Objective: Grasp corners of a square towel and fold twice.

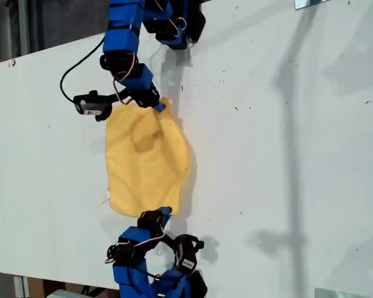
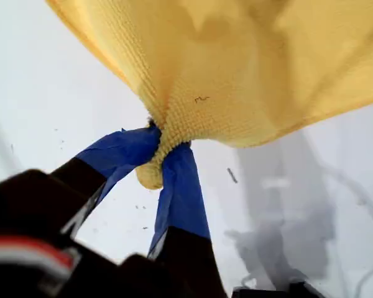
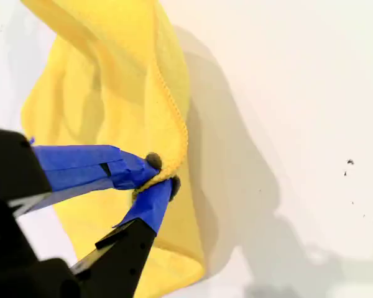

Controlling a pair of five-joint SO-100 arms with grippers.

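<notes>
My first gripper (image 2: 163,151) clamped on a bunched corner of the towel (image 1: 147,158), cloth hanging beyond its tips, my second gripper (image 3: 156,176) pinching another corner at the hem, white table (image 1: 286,124) underneath.

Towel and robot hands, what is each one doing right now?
Towel: rumpled, not lying flat, pinched at two opposite ends.
My first hand: shut on the towel, cloth bunched between its blue fingers.
My second hand: shut on the towel, gripping its stitched edge.
</notes>
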